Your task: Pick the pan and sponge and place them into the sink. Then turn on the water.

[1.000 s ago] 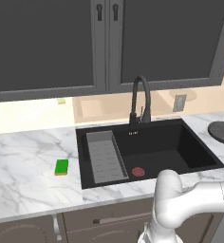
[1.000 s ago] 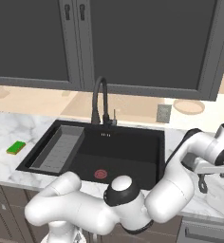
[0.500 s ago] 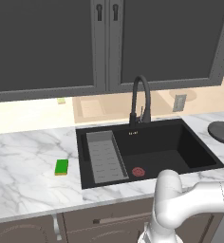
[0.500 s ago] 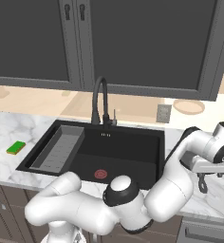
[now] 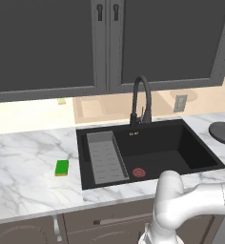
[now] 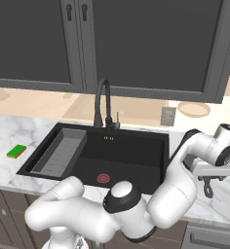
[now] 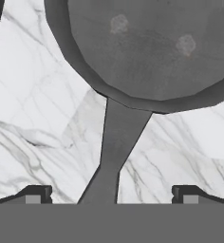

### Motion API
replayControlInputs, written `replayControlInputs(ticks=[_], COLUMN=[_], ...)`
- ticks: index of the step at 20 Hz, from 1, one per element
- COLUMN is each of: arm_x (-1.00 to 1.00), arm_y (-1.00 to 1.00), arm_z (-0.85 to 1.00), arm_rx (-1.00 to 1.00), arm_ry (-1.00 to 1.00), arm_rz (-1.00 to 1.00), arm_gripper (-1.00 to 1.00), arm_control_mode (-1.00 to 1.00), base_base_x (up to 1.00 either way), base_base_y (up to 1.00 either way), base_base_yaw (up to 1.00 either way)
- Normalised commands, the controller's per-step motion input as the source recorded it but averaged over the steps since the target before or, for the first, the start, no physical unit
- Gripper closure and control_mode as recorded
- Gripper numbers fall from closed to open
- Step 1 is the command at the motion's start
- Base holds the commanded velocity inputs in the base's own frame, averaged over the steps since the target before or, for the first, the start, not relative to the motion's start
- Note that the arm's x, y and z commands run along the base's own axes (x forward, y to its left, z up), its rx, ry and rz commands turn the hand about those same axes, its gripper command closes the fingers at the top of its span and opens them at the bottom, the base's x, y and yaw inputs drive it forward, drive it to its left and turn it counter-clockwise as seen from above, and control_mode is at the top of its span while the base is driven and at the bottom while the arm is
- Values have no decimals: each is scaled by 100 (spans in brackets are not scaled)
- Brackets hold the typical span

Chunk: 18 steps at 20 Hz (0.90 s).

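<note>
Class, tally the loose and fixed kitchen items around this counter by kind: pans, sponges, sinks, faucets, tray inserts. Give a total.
Pan: 1
Sponge: 1
Sink: 1
Faucet: 1
Tray insert: 1
Total: 5

Sponge (image 5: 62, 167) lying on counter (image 5: 24, 162) left of sink (image 5: 148, 151), pan (image 5: 223, 132) sitting on counter right of sink, tray (image 5: 105, 157) resting inside sink's left side

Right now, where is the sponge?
The sponge lies flat on the marble counter, left of the sink, nearest the ribbed tray.
</note>
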Motion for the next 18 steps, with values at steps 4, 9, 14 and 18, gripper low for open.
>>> replayControlInputs(ticks=[4, 9, 14, 18], arm_x=[0, 0, 0, 0], arm_y=[2, 0, 0, 0], arm_z=[-14, -11, -22, -26], arm_rx=[0, 0, 0, 0], arm_ry=[0, 0, 0, 0], arm_rz=[0, 0, 1, 1], arm_gripper=[-100, -100, -100, -100], arm_control_mode=[-100, -100, -100, -100], base_base_x=[0, 0, 0, 0], base_base_y=[0, 0, 0, 0], base_base_yaw=[0, 0, 0, 0])
